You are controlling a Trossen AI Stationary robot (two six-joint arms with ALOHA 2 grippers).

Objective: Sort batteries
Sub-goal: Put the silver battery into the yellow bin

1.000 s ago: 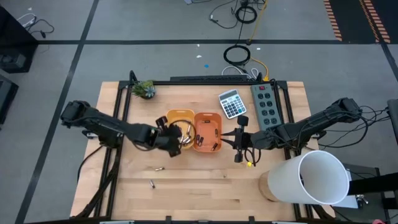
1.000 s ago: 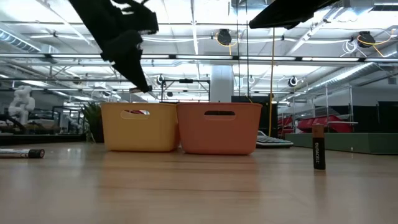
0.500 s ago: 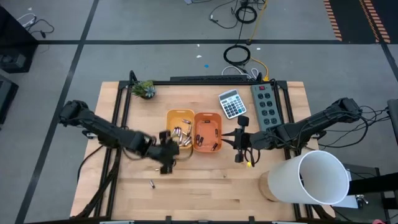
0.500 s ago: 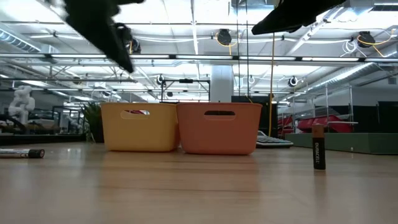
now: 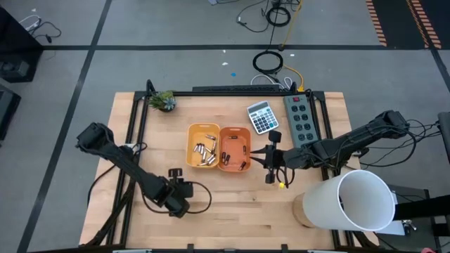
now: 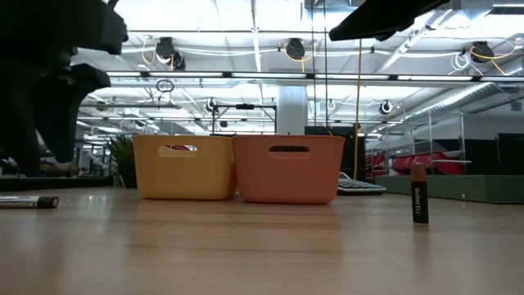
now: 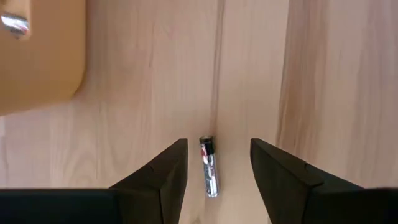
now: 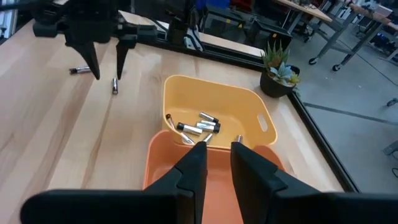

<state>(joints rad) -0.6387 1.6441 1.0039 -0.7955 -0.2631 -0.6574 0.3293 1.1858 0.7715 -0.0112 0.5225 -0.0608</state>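
My left gripper (image 7: 219,148) hangs open, fingers pointing down, over the near left part of the table (image 5: 177,188). Its fingers stand on either side of a loose battery (image 7: 209,167) lying flat on the wood, without touching it. A second battery (image 8: 79,70) lies a little beyond it. The yellow tray (image 5: 190,144) holds several silvery batteries (image 5: 204,151) and the orange tray (image 5: 248,144) several dark ones. My right gripper (image 8: 217,163) waits beside the orange tray, fingers slightly apart with nothing between them.
One battery (image 6: 419,192) stands upright near my right gripper. At the back stand a grey calculator (image 5: 262,117), a power strip (image 5: 301,119) and a small plant (image 5: 164,101). A big white cylinder (image 5: 355,200) fills the near right corner.
My left gripper has swung from above the yellow tray toward the table's near edge and a little left. It has come down over the loose battery there. The batteries in the yellow tray, which the gripper covered, now show.
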